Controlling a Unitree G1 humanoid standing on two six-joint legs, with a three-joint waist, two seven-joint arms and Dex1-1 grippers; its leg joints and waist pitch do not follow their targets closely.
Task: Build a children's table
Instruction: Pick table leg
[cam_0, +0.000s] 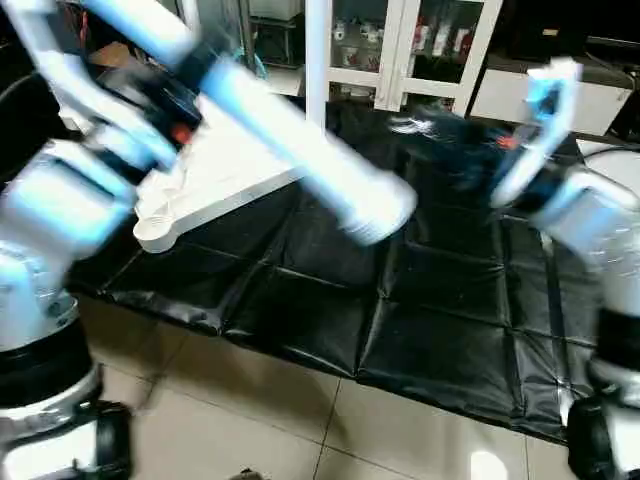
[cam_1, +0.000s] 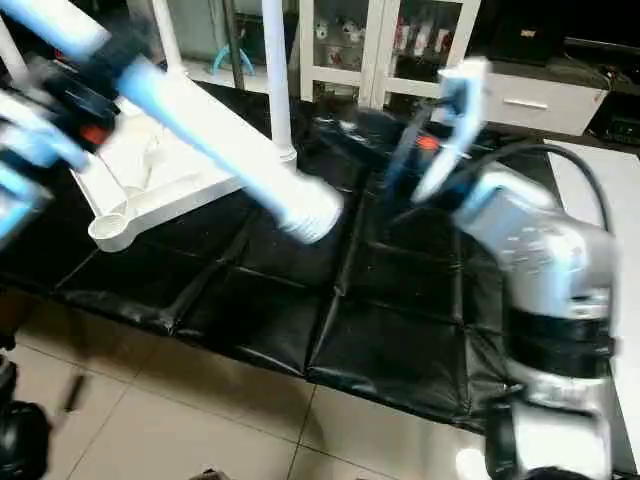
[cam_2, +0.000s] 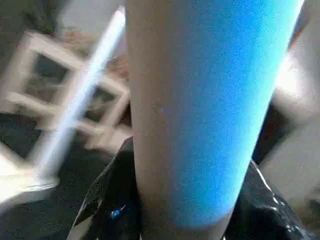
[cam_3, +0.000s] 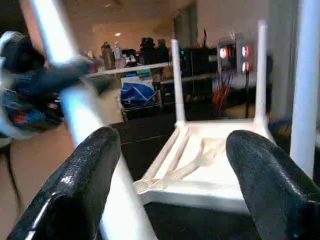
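The left pincer (cam_0: 165, 110) is clamped on a loose table leg (cam_0: 300, 150), carried slanting above the upside-down table top (cam_0: 215, 180). The right pincer (cam_3: 172, 175) hangs beside the top, fingers apart, holding nothing. The swinging leg could bump the legs (cam_3: 176, 82) already standing on the top, or slip out.

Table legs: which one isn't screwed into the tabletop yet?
The leg slanting across in the left claw, its wide end free above the black mat. The others, unlike this leg, stand upright on the upturned tabletop.
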